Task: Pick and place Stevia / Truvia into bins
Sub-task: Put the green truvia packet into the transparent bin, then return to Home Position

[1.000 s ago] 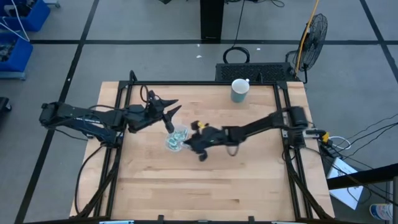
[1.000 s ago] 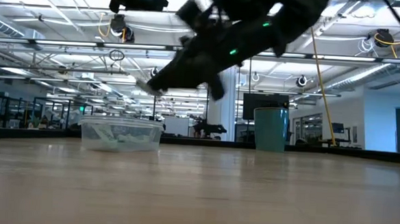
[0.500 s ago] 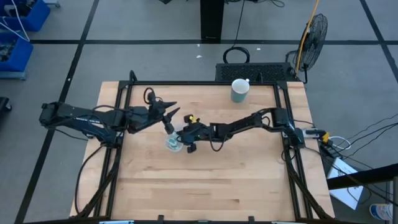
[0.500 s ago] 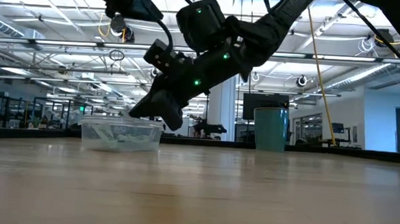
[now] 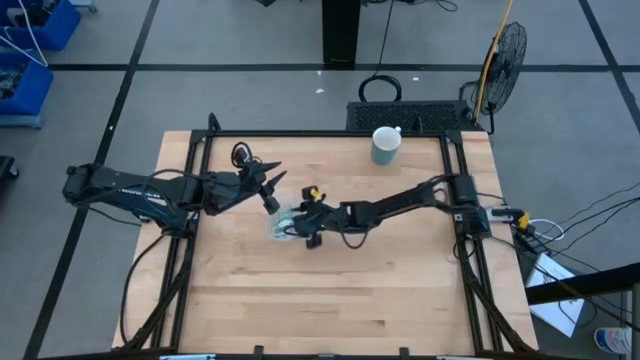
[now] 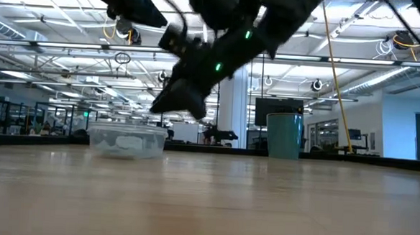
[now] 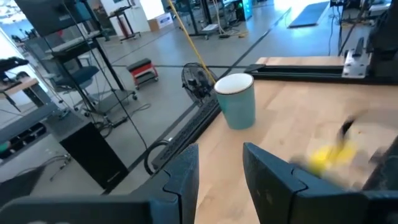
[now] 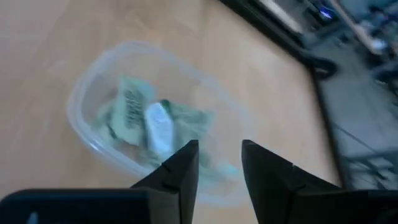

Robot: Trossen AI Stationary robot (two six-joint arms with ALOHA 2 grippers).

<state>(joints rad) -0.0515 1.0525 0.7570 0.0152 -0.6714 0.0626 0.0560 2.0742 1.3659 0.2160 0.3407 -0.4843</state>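
Just above the clear plastic bin (image 8: 149, 118), my right gripper (image 8: 217, 163) hangs with its fingers parted and nothing between them. Pale green Stevia packets (image 8: 134, 109) lie heaped inside the bin. I judge the drop done; I see no loose packets on the table (image 5: 330, 290). I should lift straight up, clear of the bin's rim. Left gripper (image 5: 268, 185) waits beside the bin, empty, fingers spread.

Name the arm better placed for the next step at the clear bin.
Right. Its tool hangs over the clear bin, fingers apart and empty, packets visible inside. The left tool waits beside the bin, nearer the table's far edge.
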